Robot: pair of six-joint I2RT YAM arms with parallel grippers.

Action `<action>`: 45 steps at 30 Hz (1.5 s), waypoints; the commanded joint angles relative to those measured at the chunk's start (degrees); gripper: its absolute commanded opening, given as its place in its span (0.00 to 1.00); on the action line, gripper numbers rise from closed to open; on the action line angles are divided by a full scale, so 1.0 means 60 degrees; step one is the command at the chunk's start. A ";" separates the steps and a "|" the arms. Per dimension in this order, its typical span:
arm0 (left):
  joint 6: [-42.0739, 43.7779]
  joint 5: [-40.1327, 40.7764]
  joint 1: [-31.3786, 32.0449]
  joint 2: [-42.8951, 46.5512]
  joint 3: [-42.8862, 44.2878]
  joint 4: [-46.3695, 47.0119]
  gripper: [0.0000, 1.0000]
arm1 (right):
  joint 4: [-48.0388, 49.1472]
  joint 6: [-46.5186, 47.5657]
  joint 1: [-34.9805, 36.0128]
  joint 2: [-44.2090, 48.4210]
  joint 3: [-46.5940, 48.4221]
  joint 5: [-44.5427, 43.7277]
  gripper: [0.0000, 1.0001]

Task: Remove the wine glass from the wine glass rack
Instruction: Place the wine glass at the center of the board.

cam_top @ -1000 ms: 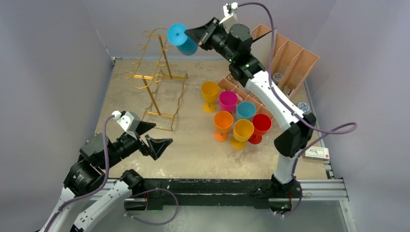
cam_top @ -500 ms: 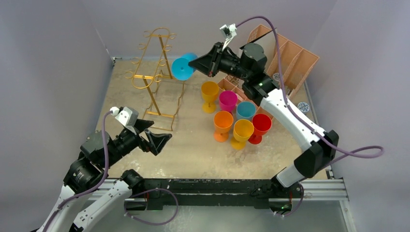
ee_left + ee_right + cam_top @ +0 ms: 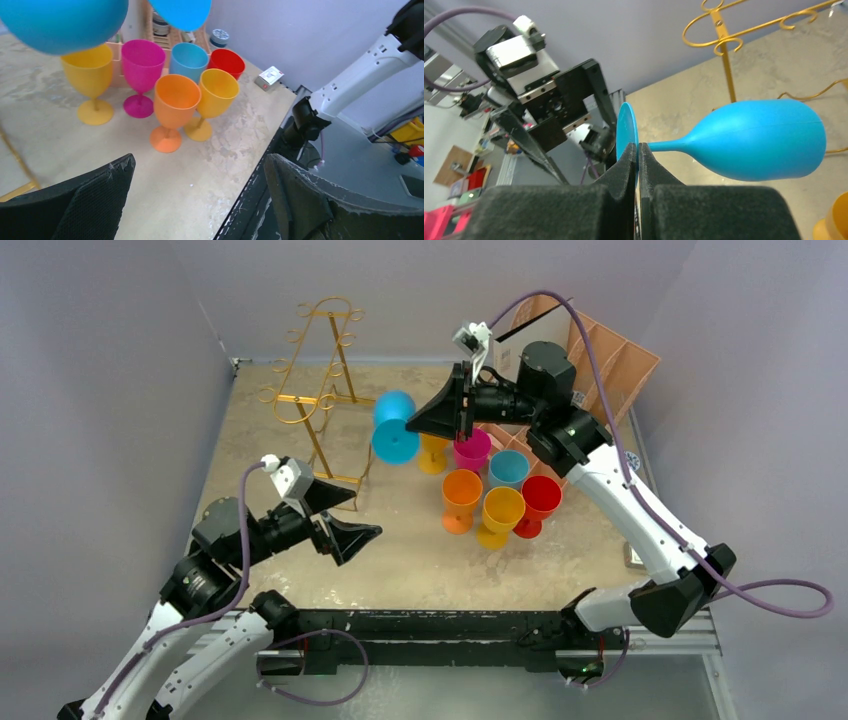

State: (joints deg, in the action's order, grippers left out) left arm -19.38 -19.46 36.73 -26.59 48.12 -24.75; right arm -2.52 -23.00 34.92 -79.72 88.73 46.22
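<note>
The gold wire wine glass rack (image 3: pixel 322 390) stands at the back left of the table, and no glass hangs on it that I can see. Its curled hooks (image 3: pixel 724 45) show in the right wrist view. My right gripper (image 3: pixel 415 426) is shut on the thin foot of a blue wine glass (image 3: pixel 396 443), holding it sideways in the air to the right of the rack. In the right wrist view the fingers (image 3: pixel 638 147) pinch the foot disc and the bowl (image 3: pixel 764 140) points away. My left gripper (image 3: pixel 365 517) hangs open over the front of the table with nothing between its fingers (image 3: pixel 199 160).
Several upright glasses stand in a cluster mid-table: yellow (image 3: pixel 433 435), magenta (image 3: pixel 472 448), light blue (image 3: pixel 508 467), red (image 3: pixel 541 498), orange (image 3: pixel 461 492) and amber (image 3: pixel 502 510). The held glass hangs just left of them. A peach slotted organiser (image 3: pixel 600 360) sits at the back right.
The right gripper has carried the blue glass down and toward the front, away from the rack's top and close to the cluster. The left arm has shifted slightly right and forward, still open.
</note>
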 commanded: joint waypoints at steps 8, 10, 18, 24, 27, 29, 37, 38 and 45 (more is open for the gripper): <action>-0.1198 -0.1227 -0.0054 -0.0335 -0.0729 0.3580 0.95 | -0.2230 0.1898 0.1090 0.0801 -0.0149 0.0642 0.00; -0.1454 -0.1289 -0.0054 -0.0445 -0.0725 0.3959 0.89 | -0.2354 0.2148 0.1334 0.0807 -0.0186 0.0260 0.00; -0.1517 -0.1846 -0.0057 -0.0710 -0.0604 0.3622 0.62 | -0.1519 0.2034 0.1462 0.0939 -0.0744 -0.0468 0.00; -0.1442 -0.2150 -0.0056 -0.0929 -0.0488 0.3359 0.54 | -0.0635 0.1941 0.1465 0.1263 -0.1378 -0.1143 0.00; -0.1429 -0.2155 -0.0056 -0.1216 -0.0344 0.3101 0.48 | -0.0070 0.1731 0.1465 0.1369 -0.1621 -0.1200 0.00; -0.1428 -0.2088 -0.0054 -0.1435 -0.0264 0.2868 0.48 | 0.0339 0.1559 0.1461 0.1451 -0.1823 -0.1247 0.00; -0.1489 -0.1762 -0.0057 -0.1563 -0.0196 0.2867 0.44 | 0.0855 0.1261 0.1461 0.1520 -0.2015 -0.0958 0.00; -0.1488 -0.1721 -0.0057 -0.1496 -0.0210 0.2903 0.43 | 0.0880 0.1255 0.1468 0.1520 -0.2022 -0.0905 0.00; -0.1832 -0.1660 -0.0050 -0.1092 -0.0601 0.3766 0.26 | 0.1236 0.1155 0.1466 0.1572 -0.2251 -0.0710 0.00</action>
State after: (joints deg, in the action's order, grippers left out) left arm -28.23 -29.76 36.42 -34.61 44.77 -8.21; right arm 0.67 -15.44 43.83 -71.92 75.70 40.47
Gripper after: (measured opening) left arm 0.277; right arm 0.007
